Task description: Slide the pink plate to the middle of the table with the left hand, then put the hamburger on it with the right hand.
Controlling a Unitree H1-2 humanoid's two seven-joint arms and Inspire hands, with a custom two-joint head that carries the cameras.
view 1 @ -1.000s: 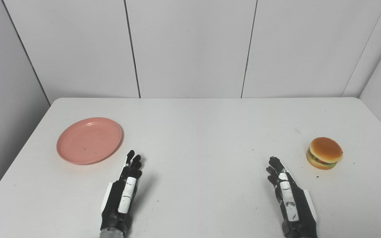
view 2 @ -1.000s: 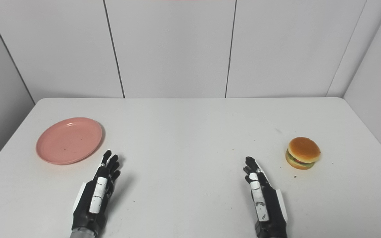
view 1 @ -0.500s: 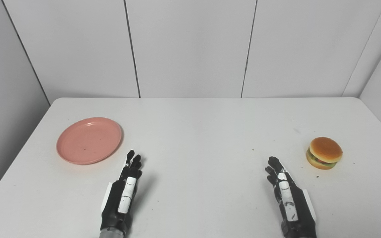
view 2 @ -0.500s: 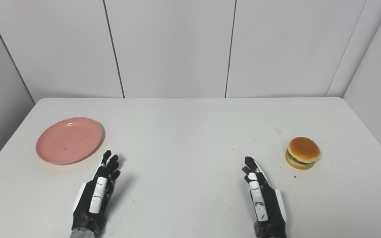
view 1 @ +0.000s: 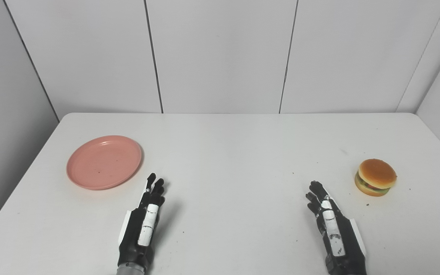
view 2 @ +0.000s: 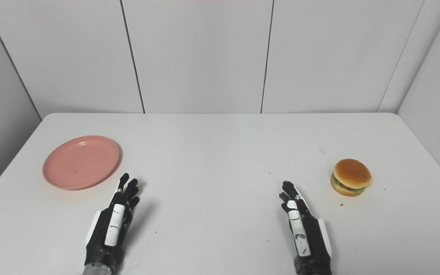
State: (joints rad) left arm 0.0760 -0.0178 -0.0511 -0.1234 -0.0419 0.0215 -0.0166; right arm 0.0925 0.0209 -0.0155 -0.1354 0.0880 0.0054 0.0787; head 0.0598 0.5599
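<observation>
A pink plate [view 1: 104,162] lies empty on the left part of the white table [view 1: 227,152]. A toy hamburger [view 1: 375,177] sits near the table's right edge. My left hand [view 1: 143,223] rests low near the front edge, fingers stretched out and empty, its fingertips a short way right of and nearer than the plate, not touching it. My right hand [view 1: 332,229] is also open and empty near the front, left of and nearer than the hamburger, apart from it.
Grey panelled walls close in the table at the back and on both sides. Small dark specks dot the table top around the hamburger and between the hands.
The whole picture has shifted a few pixels to the right, so the camera moved slightly. The hands, plate and hamburger have stayed in place.
</observation>
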